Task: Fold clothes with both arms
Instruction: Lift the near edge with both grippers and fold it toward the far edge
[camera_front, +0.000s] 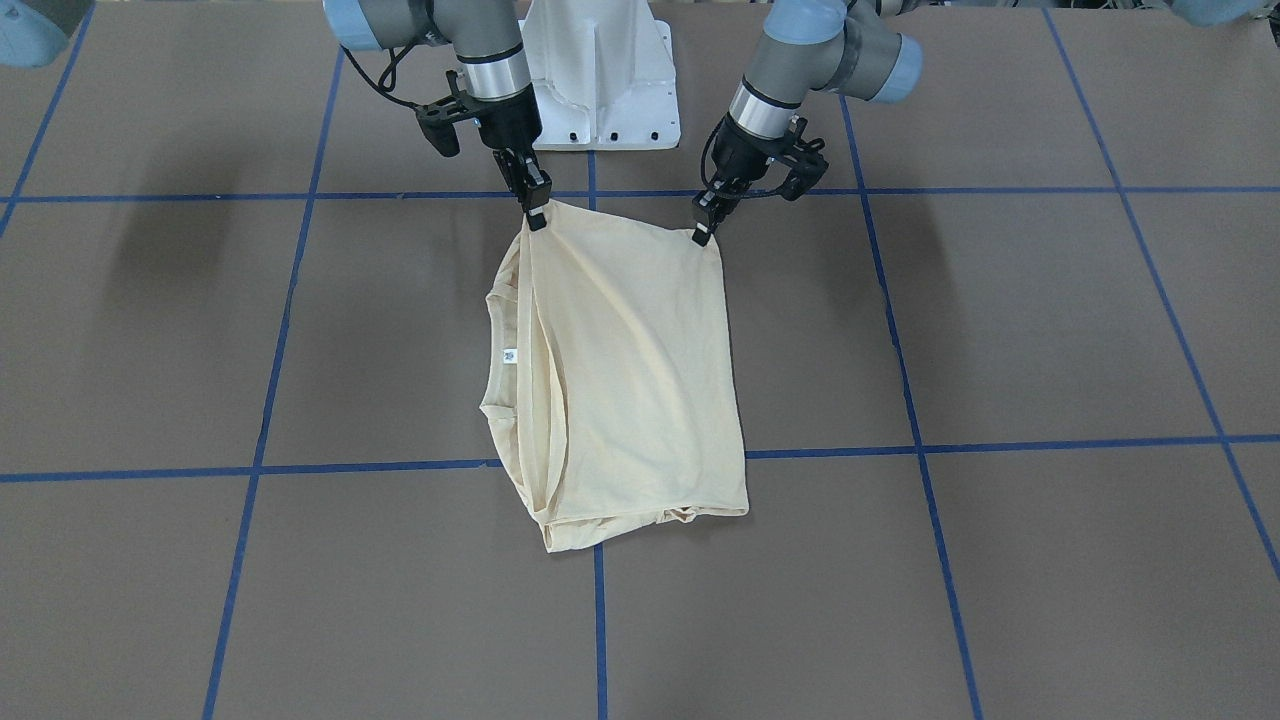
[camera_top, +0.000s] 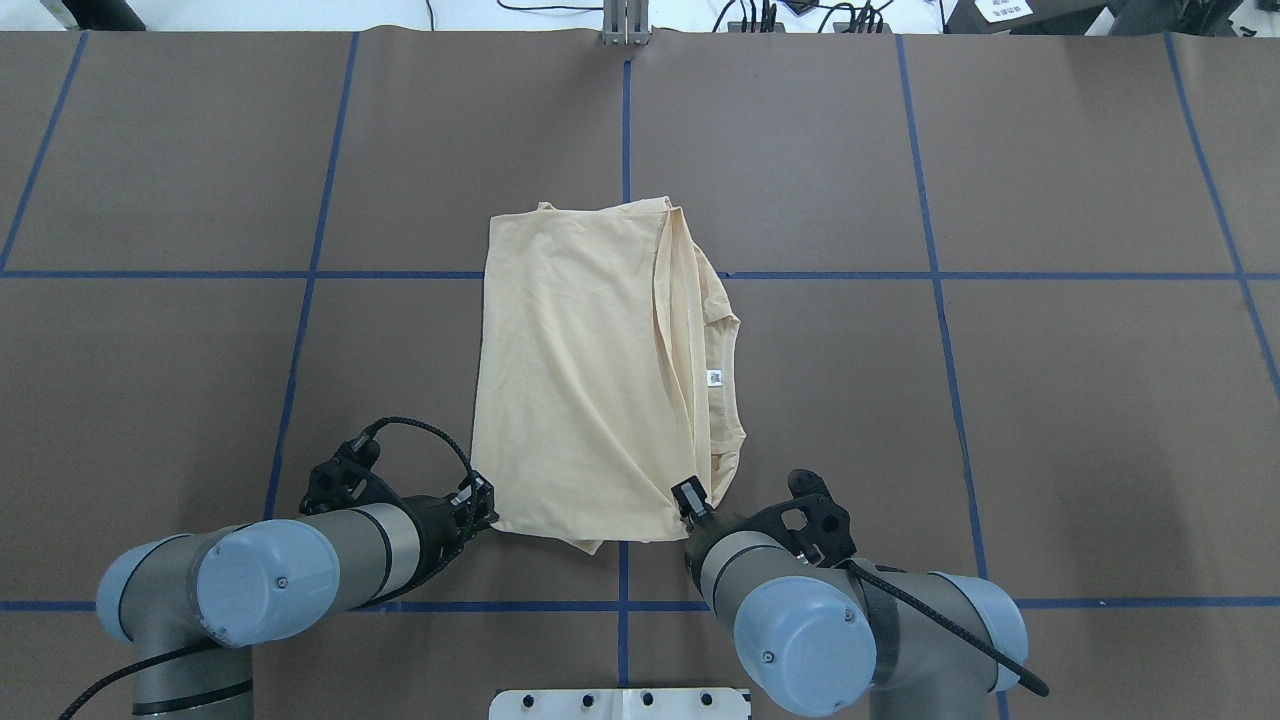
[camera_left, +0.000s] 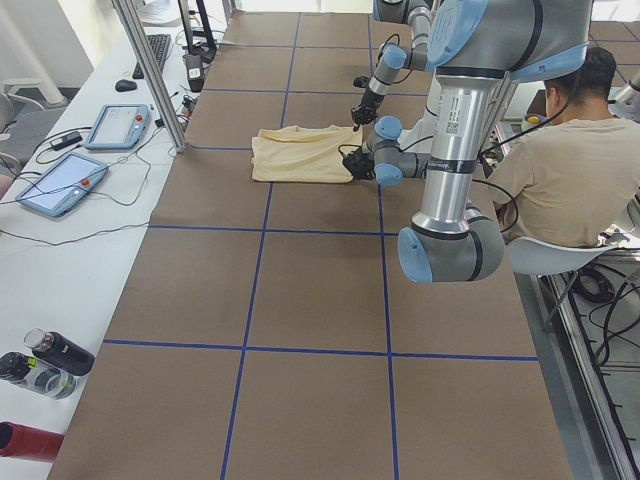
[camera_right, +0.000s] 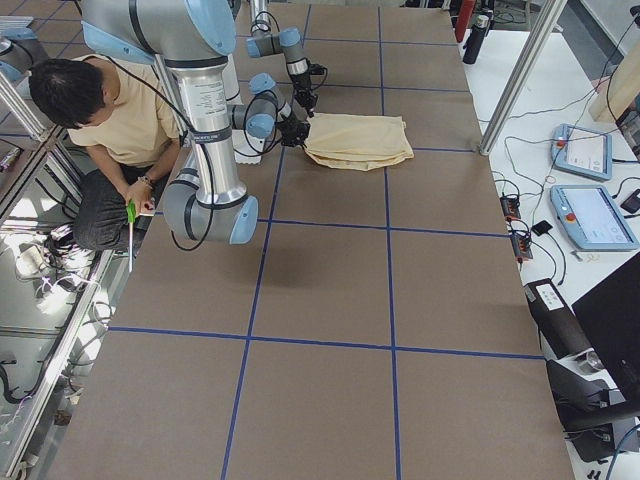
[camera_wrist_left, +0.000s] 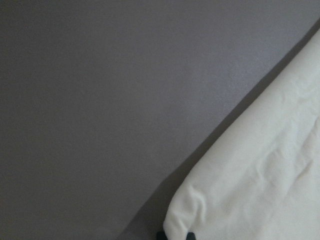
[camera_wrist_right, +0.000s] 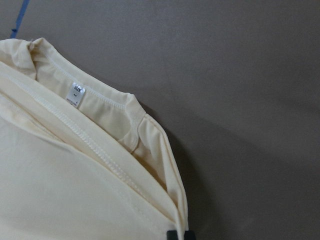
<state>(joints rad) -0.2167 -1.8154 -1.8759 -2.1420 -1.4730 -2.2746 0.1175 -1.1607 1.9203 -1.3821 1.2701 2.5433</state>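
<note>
Shirt (camera_front: 620, 380) lies folded on table (camera_front: 1050, 330), left gripper (camera_front: 704, 232) closing on a robot-side corner, right gripper pinched tight on the other.

Folded shirt (camera_top: 580, 380) lies mid-table (camera_top: 1050, 420), ahead of base (camera_top: 620, 704). L gripper (camera_top: 486, 512) at its near-left corner, R gripper (camera_top: 689, 500) at near-right corner. Collar (camera_top: 728, 330) w/ tag (camera_top: 714, 377) sticks out on robot's right side, beneath top layer.

My T-shirt (camera_front: 630, 380) is plain pale cream-yellow, its neck tag (camera_front: 510, 356) white. My surface (camera_front: 1050, 320) is brown, gridded with blue tape lines (camera_front: 1000, 445). My left pincer (camera_front: 703, 237) and right pincer (camera_front: 537, 219) are black.
</note>
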